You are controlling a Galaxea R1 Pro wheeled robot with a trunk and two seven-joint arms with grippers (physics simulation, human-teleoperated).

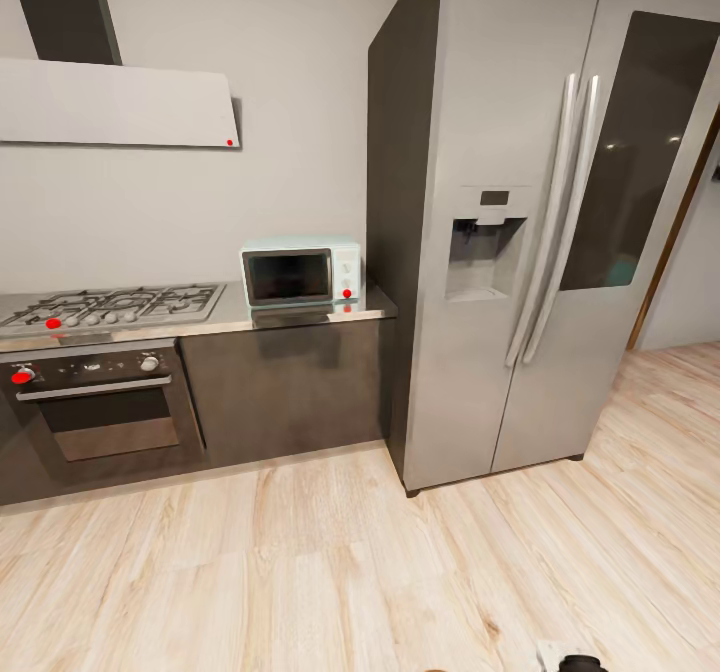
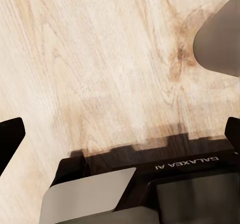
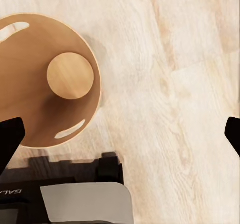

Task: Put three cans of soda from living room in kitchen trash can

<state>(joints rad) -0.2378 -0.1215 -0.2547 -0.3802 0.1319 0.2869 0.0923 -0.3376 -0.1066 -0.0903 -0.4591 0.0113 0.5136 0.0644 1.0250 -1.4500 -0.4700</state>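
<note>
The head view shows the kitchen [image 1: 200, 352]: an oven [image 1: 95, 402] with red knobs, a small microwave [image 1: 300, 274] on the counter, and a big steel fridge [image 1: 520, 222] on the wood floor [image 1: 330, 572]. In the left wrist view, the left claw [image 2: 120, 134] is spread wide over bare floor. In the right wrist view, the right claw [image 3: 120, 134] is spread wide too, holding nothing, and the trash can [image 3: 35, 79] stands on the floor below it, its brown inside open.

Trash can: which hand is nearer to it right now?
Right. The right hand hangs above the floor with the trash can just below, beside it. The left hand faces bare floor.
</note>
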